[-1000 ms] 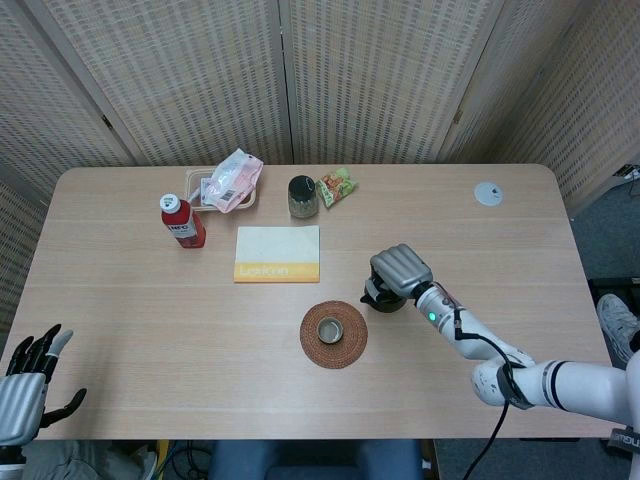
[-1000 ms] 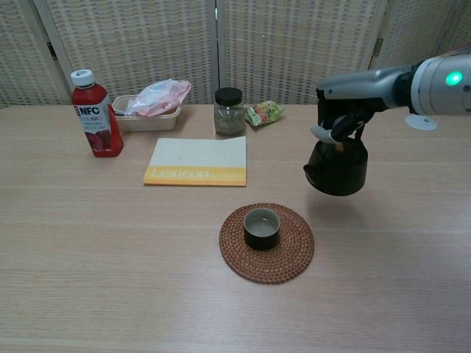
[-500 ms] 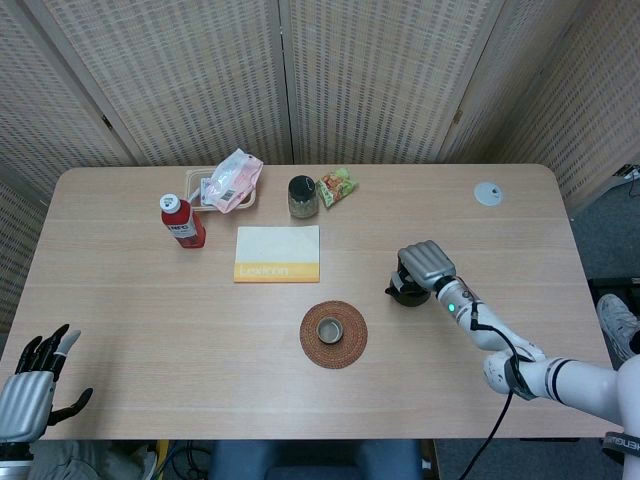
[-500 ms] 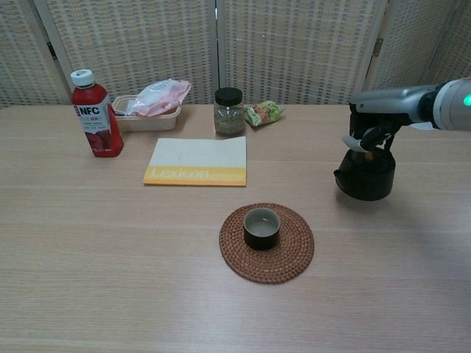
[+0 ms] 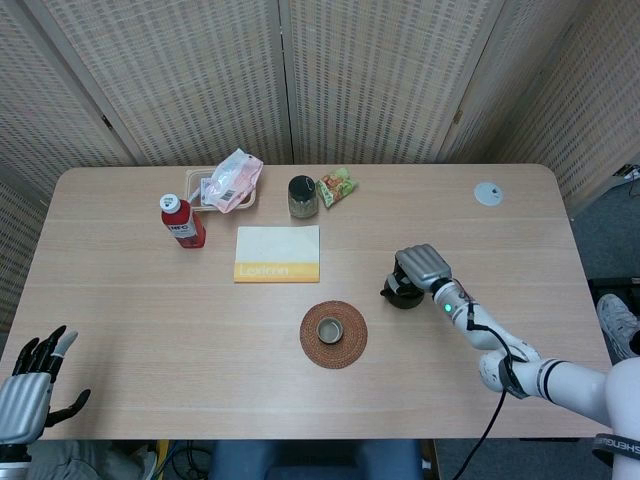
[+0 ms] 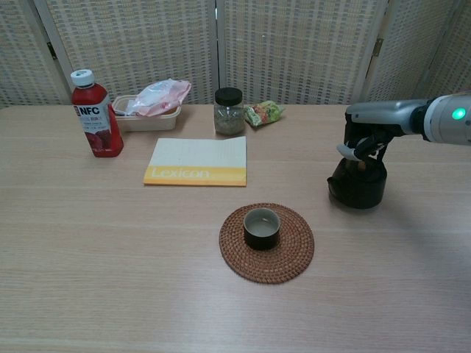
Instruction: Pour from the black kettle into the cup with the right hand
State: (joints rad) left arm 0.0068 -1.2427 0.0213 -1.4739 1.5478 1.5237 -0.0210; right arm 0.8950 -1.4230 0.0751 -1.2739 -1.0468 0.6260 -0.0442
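Right now the black kettle (image 6: 358,184) stands upright on the worktop (image 6: 110,250), off to the right of the cup (image 6: 262,227) and well apart from it. The cup sits on a round woven coaster (image 6: 266,242) near the middle. From the chest view its inside looks pale, but whether liquid is in it cannot be told, so it is unclear if the pour is done or yet to come. Judging by the layout, the kettle is either just set down or about to be lifted; nothing is being poured at this moment. Right hand (image 6: 366,132) is over the kettle top, fingers curled down around the handle, so it appears to be gripping the kettle; head view shows the same hand (image 5: 422,267) covering the kettle (image 5: 398,293) from above. Left hand (image 5: 28,392) hangs off the near left edge of the worktop, fingers spread, holding nothing.
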